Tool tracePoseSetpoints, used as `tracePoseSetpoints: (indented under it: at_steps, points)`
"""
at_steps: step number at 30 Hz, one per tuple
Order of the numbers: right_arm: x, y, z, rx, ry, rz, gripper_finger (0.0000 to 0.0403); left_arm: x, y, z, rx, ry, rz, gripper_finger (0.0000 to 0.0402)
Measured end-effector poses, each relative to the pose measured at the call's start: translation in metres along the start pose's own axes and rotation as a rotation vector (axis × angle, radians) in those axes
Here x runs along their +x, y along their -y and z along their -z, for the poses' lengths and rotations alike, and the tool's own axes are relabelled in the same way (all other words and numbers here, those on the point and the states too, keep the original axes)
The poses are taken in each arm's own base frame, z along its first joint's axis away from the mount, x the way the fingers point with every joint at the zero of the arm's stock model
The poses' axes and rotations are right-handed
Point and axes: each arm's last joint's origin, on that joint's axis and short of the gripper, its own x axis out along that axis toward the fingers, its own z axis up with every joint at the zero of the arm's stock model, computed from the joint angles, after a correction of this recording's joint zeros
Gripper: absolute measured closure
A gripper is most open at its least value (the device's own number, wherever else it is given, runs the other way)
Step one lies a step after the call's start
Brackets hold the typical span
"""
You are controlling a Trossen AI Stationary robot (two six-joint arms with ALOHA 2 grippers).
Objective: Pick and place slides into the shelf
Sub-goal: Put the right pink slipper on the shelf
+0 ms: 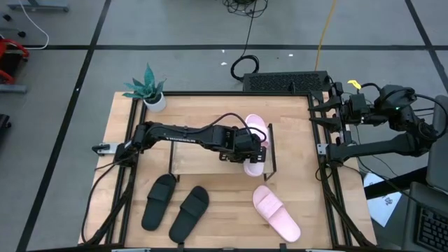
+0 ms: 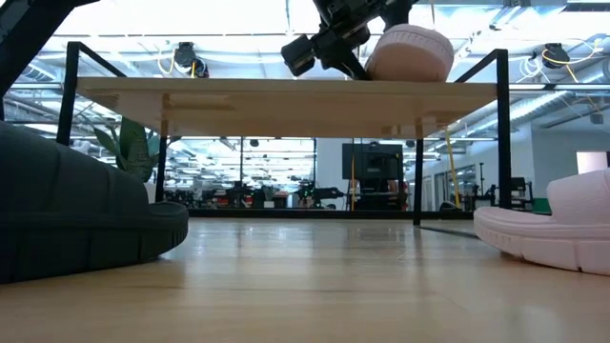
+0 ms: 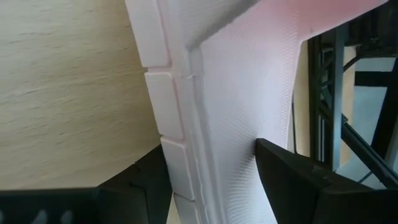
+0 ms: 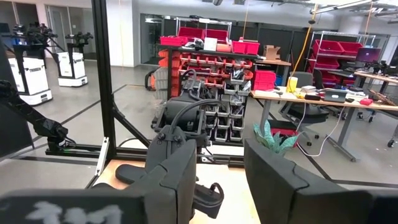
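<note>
Left gripper (image 1: 253,148) we see clamped on pale pink slide (image 1: 256,133) at the wooden shelf's (image 1: 203,155) 3 o'clock end; right gripper (image 4: 217,180) part open.

Grey floor tiles (image 1: 175,28) crossed by dark lines are spreading out around the wooden bench (image 1: 294,175), and a yellow cable (image 1: 323,31) is trailing across them. Farther back, red storage bins (image 4: 205,46) are sitting on racks beside a cluttered desk (image 4: 323,99), and ceiling lights (image 2: 286,14) are glaring overhead.
</note>
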Motion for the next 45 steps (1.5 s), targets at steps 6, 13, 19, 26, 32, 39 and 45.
tracePoseSetpoints:
  at_steps: [6,13,19,26,32,39,45]
  points:
    - [0.000,0.000,0.000,0.000,0.000,0.000,0.0277,-0.014,0.004,-0.003,-0.006,0.053,0.037,0.0190]
    - [0.000,0.000,0.000,0.000,0.001,0.000,0.0277,-0.015,0.004,-0.001,-0.003,0.053,0.040,0.0190]
    - [0.002,0.000,0.000,0.000,0.002,0.000,0.0277,-0.015,0.005,0.007,0.003,0.043,0.045,0.0190]
    - [0.007,0.001,0.000,0.001,-0.011,0.000,0.0277,-0.016,0.004,0.014,0.005,0.024,0.029,0.0190]
    - [0.008,0.001,0.001,0.001,-0.014,-0.001,0.0277,-0.016,0.001,0.015,0.008,0.022,-0.009,0.0190]
    - [0.008,0.001,0.001,0.001,-0.015,-0.001,0.0277,-0.025,-0.005,0.000,0.050,0.104,-0.060,0.0190]
    - [0.008,0.001,0.000,0.003,-0.010,-0.001,0.0277,-0.029,-0.006,-0.033,0.109,0.159,-0.034,0.0190]
